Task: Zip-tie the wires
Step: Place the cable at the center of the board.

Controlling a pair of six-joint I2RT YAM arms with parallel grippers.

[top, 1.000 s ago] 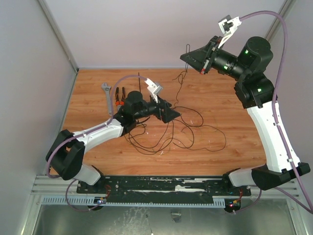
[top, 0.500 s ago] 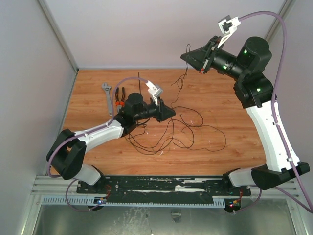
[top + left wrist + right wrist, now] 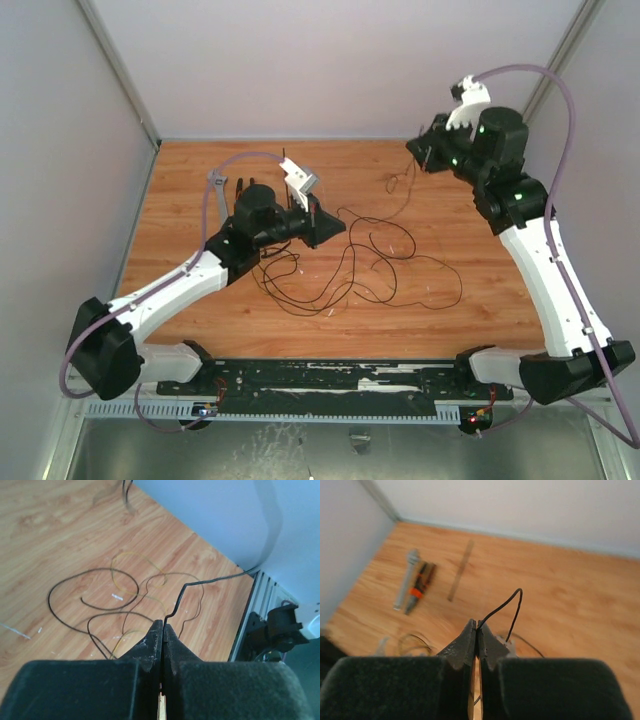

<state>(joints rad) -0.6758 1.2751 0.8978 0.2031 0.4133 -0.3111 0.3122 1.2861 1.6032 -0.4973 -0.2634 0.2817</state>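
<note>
The left gripper (image 3: 163, 625) stood wide open 1 second ago and has now snapped shut on 1 black strand of the loose tangle of thin black and olive-yellow wires (image 3: 350, 265). The tangle sprawls across the centre of the brown wooden table (image 3: 180, 200). The right gripper (image 3: 476, 627), closed on another black strand end, has swung from high near 12 o'clock down toward 2 o'clock. With both arms pinching strands, gathering the loops into a bundle looks like the step in hand. The thin, straight dark plastic zip tie (image 3: 461, 571) lies untouched at 11 o'clock, near the orange-handled pliers (image 3: 420, 587) and the grey metal wrench (image 3: 405, 580). No tying has begun.
</note>
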